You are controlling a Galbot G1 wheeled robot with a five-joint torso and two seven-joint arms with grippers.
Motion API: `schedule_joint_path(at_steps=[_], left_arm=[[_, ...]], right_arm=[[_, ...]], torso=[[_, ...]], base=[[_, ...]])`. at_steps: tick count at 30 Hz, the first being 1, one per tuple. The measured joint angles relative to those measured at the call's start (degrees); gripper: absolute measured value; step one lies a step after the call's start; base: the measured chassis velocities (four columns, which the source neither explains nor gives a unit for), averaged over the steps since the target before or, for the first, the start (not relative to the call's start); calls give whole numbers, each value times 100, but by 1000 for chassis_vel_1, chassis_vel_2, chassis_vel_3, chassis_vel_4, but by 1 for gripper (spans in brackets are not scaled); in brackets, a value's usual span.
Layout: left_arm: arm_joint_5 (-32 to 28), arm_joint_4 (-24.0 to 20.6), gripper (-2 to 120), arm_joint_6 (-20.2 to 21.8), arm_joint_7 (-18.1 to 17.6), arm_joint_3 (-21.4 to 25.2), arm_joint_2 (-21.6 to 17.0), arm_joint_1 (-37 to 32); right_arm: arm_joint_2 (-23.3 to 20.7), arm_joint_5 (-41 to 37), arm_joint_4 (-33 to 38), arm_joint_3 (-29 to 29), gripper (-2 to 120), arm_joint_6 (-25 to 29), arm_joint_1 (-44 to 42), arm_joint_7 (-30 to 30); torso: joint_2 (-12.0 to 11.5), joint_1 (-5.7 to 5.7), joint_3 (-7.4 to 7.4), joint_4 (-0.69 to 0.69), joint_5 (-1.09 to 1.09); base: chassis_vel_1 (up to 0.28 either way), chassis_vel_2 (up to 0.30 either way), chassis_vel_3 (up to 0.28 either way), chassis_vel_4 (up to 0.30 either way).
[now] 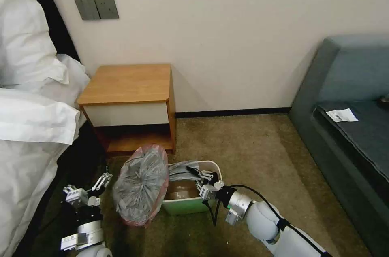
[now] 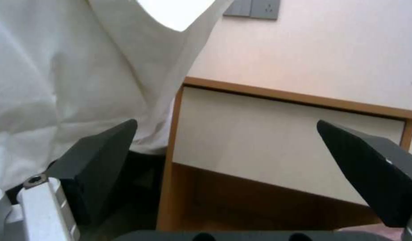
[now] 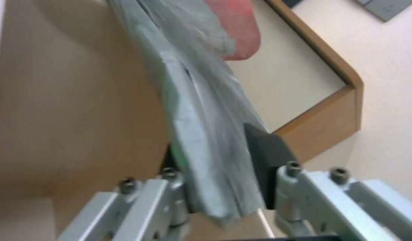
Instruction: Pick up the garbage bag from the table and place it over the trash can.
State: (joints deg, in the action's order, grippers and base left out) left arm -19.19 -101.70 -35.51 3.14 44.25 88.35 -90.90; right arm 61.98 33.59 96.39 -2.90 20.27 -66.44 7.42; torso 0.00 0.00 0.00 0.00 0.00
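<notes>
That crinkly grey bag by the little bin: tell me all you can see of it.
The garbage bag is thin, crinkly, translucent grey plastic with a pinkish-red edge. It bulges in a rounded mass beside the trash can, low over the carpet. A gathered strip stretches across the can's rim, where the right gripper is letting it go.

The right arm reaches forward and inward from the lower right, wrist bent toward the middle, and the right gripper point(image 1: 201, 178) has its jaws opening around a fold of the garbage bag point(image 3: 206, 134), letting it go. The left arm stands low at the lower left, wrist turned upward; the left gripper point(image 1: 90, 188) has its jaws spread wide, holding nothing.
</notes>
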Motion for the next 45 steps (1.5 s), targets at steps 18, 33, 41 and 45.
schedule_joint_path(at_steps=[18, 33, 41, 45], left_arm=[[69, -12, 100, 11, -4, -16, 33, 54], [241, -44, 100, 35, -4, -38, 121, 125], [268, -50, 100, 42, -5, -40, 125, 139], [294, -56, 100, 47, -6, -47, 149, 161]], right_arm=[[-405, -1022, 461, 497, 98, -158, -40, 1021], [-606, -2558, 676, 773, 100, -633, 210, 2308], [-892, -3101, 667, 821, 100, -939, 481, 2956], [-1089, -3404, 669, 818, 100, -1000, 591, 3279]], torso=[[0, 0, 0, 0, 0], [0, 0, 0, 0, 0], [0, 0, 0, 0, 0], [0, 0, 0, 0, 0]], base=[[0, 0, 0, 0], [0, 0, 0, 0], [0, 0, 0, 0], [0, 0, 0, 0]])
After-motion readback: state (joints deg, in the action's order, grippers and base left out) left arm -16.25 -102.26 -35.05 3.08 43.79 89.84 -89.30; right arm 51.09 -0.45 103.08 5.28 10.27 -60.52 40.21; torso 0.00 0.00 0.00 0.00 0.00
